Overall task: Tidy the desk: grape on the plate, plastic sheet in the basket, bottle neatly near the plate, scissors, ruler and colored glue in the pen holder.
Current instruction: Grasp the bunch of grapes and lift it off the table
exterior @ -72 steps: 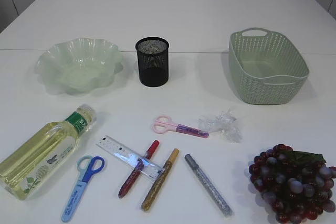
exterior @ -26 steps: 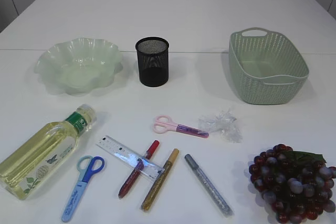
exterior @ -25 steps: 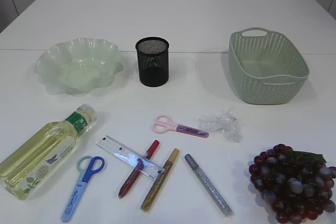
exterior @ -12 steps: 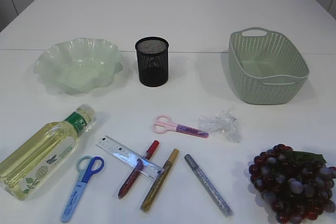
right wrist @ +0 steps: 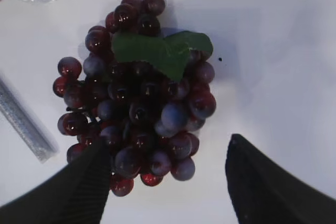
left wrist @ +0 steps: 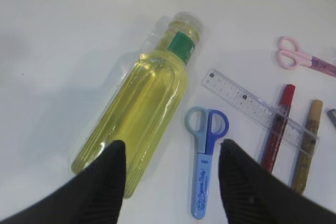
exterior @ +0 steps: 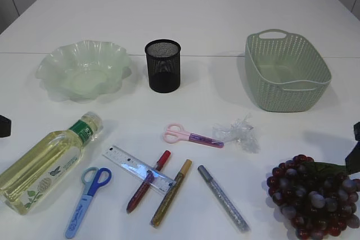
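Little could be read. The blue scissors [left wrist: 205, 157] carried a line of cursive writing along the handle, too small and blurred to make out. The clear ruler [left wrist: 257, 110] bore dark graduation marks and tiny numerals along its length, none of them legible. The bottle [exterior: 46, 163] showed a green neck label [left wrist: 181, 44] with small white print, illegible, and in the exterior view a bird and leaf design with faint unreadable characters on its side.
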Available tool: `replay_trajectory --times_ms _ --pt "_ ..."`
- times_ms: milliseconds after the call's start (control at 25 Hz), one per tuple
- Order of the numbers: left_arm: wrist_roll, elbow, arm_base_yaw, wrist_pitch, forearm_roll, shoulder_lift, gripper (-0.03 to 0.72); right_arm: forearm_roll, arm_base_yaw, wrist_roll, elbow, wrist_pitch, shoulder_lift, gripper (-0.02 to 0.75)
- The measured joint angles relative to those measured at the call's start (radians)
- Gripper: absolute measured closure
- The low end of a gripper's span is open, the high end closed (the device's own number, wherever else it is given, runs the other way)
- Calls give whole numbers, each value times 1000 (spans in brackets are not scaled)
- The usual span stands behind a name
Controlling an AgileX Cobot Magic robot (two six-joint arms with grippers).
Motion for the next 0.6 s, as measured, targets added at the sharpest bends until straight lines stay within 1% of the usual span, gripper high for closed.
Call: replay_trajectory --times_ms 200,400,600 --pt "23 -65 -1 58 -2 89 273 2 0 -54 -61 -14 156 202" --pt "35 -111 -1 90 -2 130 273 14 0 -139 -90 -26 261 90" --pt "39 -117 -1 99 -4 132 273 20 0 -161 -94 -46 324 76"
